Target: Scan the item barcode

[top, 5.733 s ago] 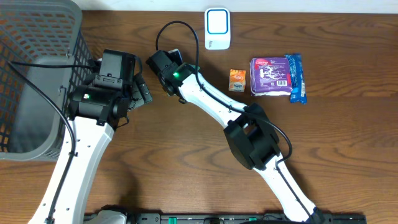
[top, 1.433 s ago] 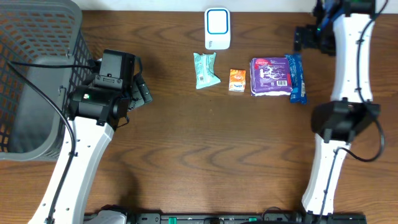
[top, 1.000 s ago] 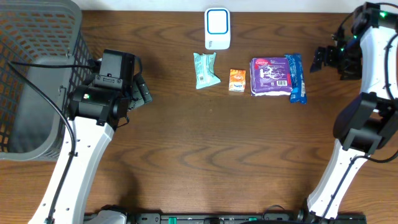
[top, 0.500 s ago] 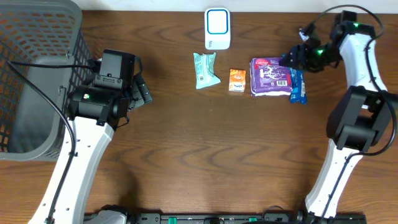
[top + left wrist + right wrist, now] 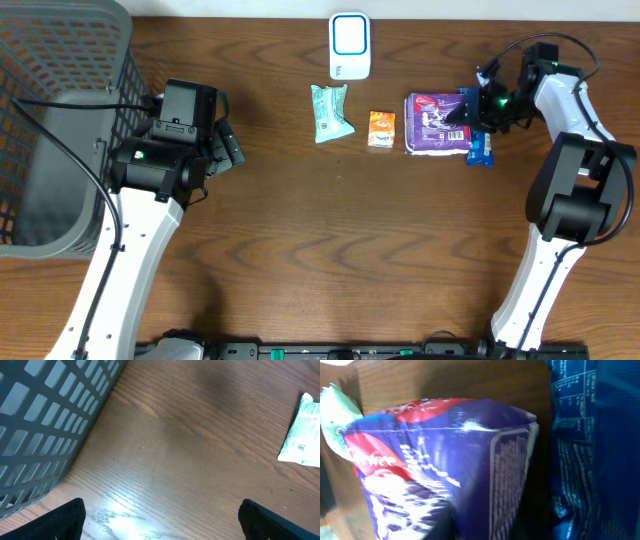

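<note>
Right claw (image 5: 466,112) is pinching the purple packet (image 5: 430,125) by its edge at the counter's (image 5: 350,250) two o'clock, likely to carry it to the white scanner (image 5: 350,45) at twelve. Left claw (image 5: 170,525) is waiting, spread, at nine.

Dark wooden table (image 5: 300,270), grey mesh basket (image 5: 60,60) at its left edge.

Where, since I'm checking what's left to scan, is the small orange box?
In the overhead view, the orange box lies just right of centre, between the green packet and the purple pack.
</note>
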`<state>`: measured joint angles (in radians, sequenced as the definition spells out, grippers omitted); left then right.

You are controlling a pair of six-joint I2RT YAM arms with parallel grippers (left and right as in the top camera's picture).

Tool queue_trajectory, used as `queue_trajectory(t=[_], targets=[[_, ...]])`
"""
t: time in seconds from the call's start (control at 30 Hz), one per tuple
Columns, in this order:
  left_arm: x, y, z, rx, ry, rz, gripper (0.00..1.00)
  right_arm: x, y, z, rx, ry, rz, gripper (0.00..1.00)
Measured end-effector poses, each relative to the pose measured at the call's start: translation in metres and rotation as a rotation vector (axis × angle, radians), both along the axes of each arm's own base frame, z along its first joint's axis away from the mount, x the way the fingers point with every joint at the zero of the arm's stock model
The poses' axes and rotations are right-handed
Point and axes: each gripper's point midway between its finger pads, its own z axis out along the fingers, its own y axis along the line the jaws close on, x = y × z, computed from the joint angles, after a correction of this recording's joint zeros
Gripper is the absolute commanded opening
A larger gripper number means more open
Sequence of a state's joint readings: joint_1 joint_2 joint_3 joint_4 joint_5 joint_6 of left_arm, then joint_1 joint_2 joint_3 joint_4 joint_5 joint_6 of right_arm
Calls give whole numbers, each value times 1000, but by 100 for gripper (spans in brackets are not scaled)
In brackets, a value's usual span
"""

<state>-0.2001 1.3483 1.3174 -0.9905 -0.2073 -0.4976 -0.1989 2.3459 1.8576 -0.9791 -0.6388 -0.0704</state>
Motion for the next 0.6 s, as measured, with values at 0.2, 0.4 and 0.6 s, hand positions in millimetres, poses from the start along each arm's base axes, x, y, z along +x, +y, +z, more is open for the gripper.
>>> queue_trajectory(t=[0.2,0.4,0.6], targets=[[0,0,0,0,0,0,98,-13,-5,13,-63,53,0,1],[0,0,0,0,0,0,98,-7,-19,69,-430,-34,-44,1],[0,0,0,0,0,0,98,-8,-7,129,-954,-150,-141,1]])
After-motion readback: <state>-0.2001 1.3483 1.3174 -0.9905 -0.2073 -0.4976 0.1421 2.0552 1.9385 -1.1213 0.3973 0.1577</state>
